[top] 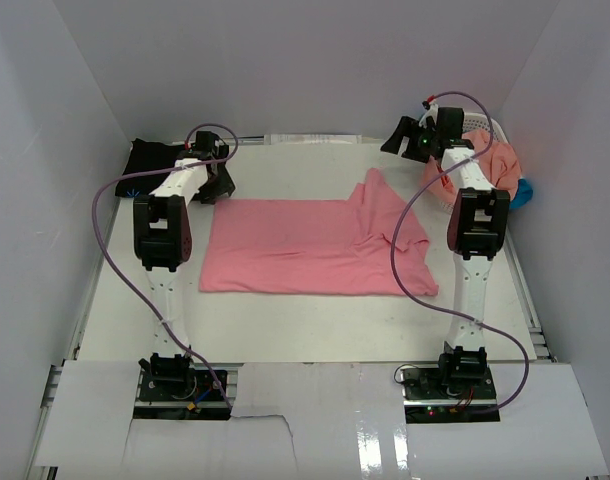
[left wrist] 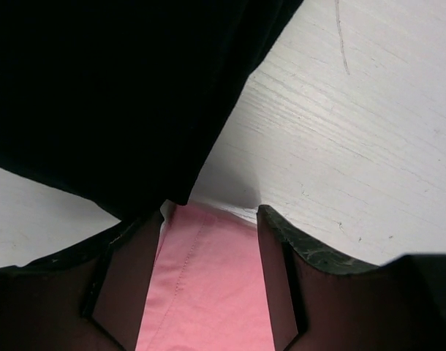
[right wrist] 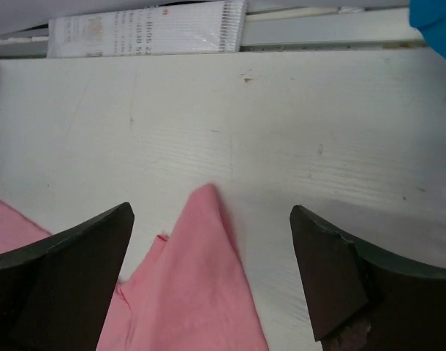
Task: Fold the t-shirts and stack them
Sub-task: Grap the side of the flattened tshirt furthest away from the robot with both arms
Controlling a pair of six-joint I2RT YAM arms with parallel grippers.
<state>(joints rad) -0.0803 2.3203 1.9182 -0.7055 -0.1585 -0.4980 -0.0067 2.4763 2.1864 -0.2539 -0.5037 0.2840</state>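
Left arm (top: 163, 232), right arm (top: 477, 225): white links, black joints, purple cables (top: 103, 245); claw fingers (right wrist: 69, 285) dark, wedge-shaped.

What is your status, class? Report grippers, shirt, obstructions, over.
Left gripper open over pink t-shirt corner. Right gripper open, empty, above its far tip. Black t-shirt lies beside left gripper.
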